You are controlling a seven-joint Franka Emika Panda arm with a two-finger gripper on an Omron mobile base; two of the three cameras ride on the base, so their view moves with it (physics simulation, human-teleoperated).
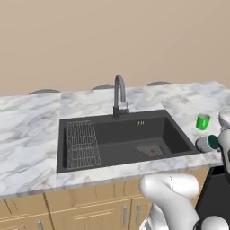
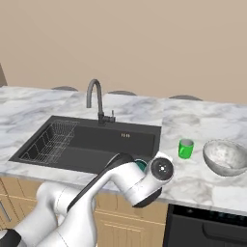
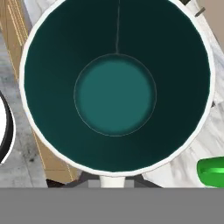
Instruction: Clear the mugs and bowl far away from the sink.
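Observation:
The dark teal mug (image 1: 206, 143) hangs tipped on its side just right of the sink (image 1: 121, 137), over the counter's front strip. My gripper (image 1: 218, 143) is shut on its handle. In the hand view the teal mug (image 3: 116, 87) shows its open mouth, and it hides my fingertips. A sliver of the teal mug (image 2: 141, 165) peeks out behind my forearm. The bright green mug (image 1: 203, 121) (image 2: 185, 148) (image 3: 212, 171) stands upright on the counter, right of the sink (image 2: 91, 142). Further right sits the speckled bowl (image 2: 225, 157) (image 1: 224, 117).
A curved dark faucet (image 1: 119, 95) (image 2: 96, 99) rises behind the basin. A wire rack (image 1: 83, 143) lies in its left half. Marble counter (image 1: 27, 134) stretches to the left and behind. A black dishwasher front (image 2: 207, 224) begins at the lower right.

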